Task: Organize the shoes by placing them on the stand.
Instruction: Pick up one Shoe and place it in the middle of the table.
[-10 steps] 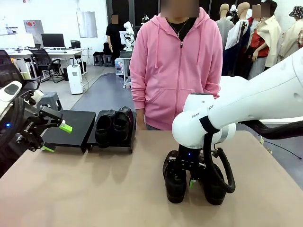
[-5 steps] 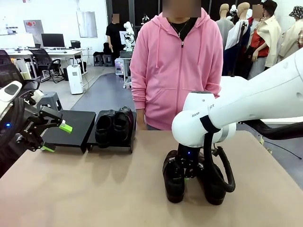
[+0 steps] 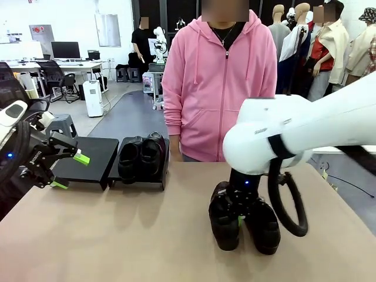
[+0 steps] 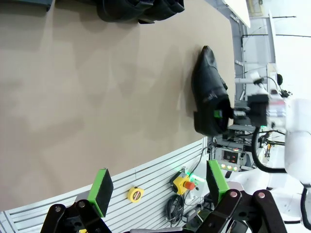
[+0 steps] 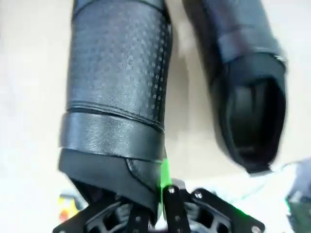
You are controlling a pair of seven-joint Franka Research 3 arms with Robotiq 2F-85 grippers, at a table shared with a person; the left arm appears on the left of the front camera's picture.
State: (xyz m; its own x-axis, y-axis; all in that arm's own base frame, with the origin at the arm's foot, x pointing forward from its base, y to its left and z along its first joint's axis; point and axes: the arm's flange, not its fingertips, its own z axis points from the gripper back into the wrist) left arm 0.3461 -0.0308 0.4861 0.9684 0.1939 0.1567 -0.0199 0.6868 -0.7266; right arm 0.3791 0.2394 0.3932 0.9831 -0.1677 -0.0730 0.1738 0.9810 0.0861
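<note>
Two black glossy shoes stand at the table's right. My right gripper (image 3: 238, 218) is shut on the heel rim of the left shoe (image 3: 225, 226), which the right wrist view shows as the held shoe (image 5: 119, 92) above the gripper (image 5: 163, 189). The other shoe (image 3: 262, 230) (image 5: 248, 92) stands beside it. Another pair of shoes (image 3: 141, 155) sits on the right panel of the black stand (image 3: 94, 154), whose left panel is bare. My left gripper (image 3: 70, 171) hangs open at the left edge, in front of the stand. Its green pads (image 4: 101, 187) hold nothing, and the gripped shoe (image 4: 209, 94) lies far off.
A person in a pink hoodie (image 3: 218, 82) stands at the table's far side, behind the shoes. Bare tan tabletop (image 3: 135, 229) stretches between the stand and the right-hand shoes. A black cable loop (image 3: 291, 205) hangs from my right arm beside the shoes.
My right gripper has shut on the left shoe's heel rim, and the arm has shifted slightly right with it. The left arm has not moved.
</note>
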